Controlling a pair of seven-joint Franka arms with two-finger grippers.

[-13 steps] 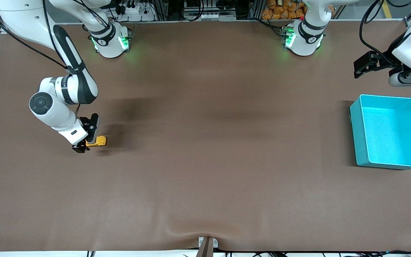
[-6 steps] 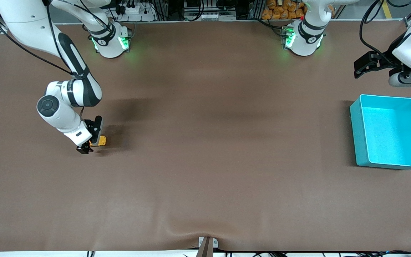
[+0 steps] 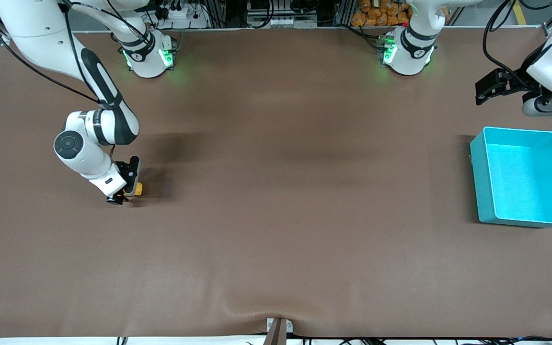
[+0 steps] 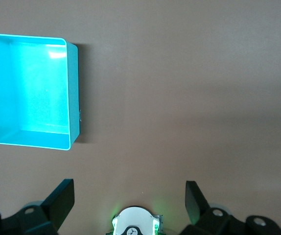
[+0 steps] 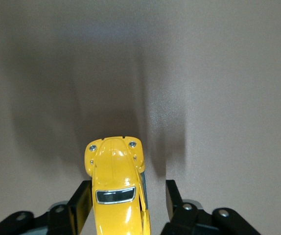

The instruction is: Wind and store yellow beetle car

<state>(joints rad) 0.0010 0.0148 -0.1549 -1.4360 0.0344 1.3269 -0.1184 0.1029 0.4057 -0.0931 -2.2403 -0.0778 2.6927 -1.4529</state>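
So the right gripper (image 3: 121, 193) is down low at the table (image 3: 276, 215), toward the right arm's end of it, well apart from the teal bin (image 3: 525, 177), which sits at the left arm's end. The yellow beetle car (image 3: 136, 189) is right there between the gripper's fingers. In the right wrist view the car (image 5: 117, 188) sits with one finger (image 5: 84, 203) hard up against its side, while the other finger (image 5: 172, 198) stands a bit off with a gap showing. So the jaws are spread around the car, not pinching it. From the front view only the car's end pokes out past the gripper, so I can't tell whether the wheels are on the table or just above it.

The left arm is just waiting. Its gripper (image 3: 494, 86) is parked up high over the table's edge at its own end, a little farther from the front camera than the bin. In the left wrist view its fingers (image 4: 62, 200) are spread wide with nothing between them, and the bin (image 4: 73, 93) shows with nothing inside.
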